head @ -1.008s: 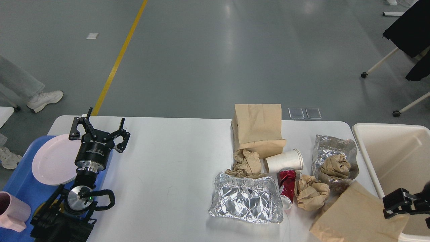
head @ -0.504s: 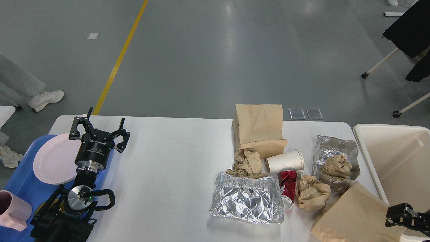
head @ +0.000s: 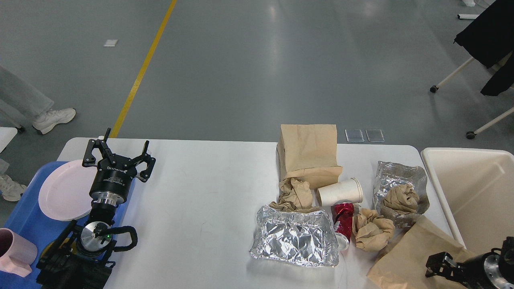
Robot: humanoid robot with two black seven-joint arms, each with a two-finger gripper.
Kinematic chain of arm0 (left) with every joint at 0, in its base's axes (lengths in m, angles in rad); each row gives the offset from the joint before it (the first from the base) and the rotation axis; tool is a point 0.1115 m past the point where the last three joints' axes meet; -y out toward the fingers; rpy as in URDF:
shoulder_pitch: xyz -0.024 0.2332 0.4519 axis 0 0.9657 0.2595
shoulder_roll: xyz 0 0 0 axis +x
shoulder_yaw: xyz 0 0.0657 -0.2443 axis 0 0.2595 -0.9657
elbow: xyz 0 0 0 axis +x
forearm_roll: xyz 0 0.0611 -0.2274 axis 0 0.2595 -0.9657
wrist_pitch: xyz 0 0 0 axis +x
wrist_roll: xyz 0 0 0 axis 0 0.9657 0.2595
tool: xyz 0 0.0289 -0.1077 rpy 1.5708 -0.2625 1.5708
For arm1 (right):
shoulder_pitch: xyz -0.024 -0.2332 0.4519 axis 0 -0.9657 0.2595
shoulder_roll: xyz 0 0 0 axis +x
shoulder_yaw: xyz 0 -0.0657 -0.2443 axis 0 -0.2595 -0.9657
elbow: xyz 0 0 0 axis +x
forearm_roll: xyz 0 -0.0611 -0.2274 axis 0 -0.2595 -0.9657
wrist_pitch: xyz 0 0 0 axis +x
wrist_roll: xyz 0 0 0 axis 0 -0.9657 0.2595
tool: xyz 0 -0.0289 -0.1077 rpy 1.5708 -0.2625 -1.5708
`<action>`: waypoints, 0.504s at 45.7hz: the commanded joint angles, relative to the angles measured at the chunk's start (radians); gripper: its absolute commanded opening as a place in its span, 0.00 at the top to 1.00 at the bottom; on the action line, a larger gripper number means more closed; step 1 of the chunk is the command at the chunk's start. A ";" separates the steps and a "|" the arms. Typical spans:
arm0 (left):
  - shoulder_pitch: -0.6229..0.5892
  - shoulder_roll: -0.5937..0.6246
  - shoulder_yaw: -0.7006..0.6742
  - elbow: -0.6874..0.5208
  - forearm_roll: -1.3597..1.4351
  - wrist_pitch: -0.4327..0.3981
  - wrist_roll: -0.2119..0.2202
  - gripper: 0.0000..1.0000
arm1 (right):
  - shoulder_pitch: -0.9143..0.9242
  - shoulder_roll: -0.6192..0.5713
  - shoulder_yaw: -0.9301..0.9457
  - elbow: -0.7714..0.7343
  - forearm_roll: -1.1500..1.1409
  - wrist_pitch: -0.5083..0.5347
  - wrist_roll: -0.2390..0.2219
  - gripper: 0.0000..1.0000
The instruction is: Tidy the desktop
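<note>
The white desktop (head: 200, 192) carries a heap of litter on its right half: a brown paper bag (head: 309, 154), crumpled brown paper (head: 295, 192), a white paper cup (head: 339, 192) on its side, a crushed red can (head: 343, 220), a foil tray (head: 295, 237), a paper ball (head: 371, 230), and torn foil (head: 399, 176) cradling another paper wad. My left gripper (head: 125, 146) stands open and empty above the table's left edge. My right gripper (head: 437, 265) is low at the bottom right, over a flat brown bag (head: 409, 257); its fingers are too dark to tell apart.
A cream plastic bin (head: 474, 180) stands off the table's right end. A blue tray (head: 24, 216) at the left holds a pink plate (head: 64, 190) and a pink mug (head: 14, 253). A person's legs and a wheeled rack stand on the floor beyond.
My right gripper has dropped and moved left, from the bin's near rim to over the flat brown bag. The left arm has not moved.
</note>
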 commanded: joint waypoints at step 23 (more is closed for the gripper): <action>0.000 0.000 0.000 0.000 0.000 0.000 0.000 0.04 | -0.144 0.151 0.010 -0.121 -0.016 -0.075 -0.008 0.90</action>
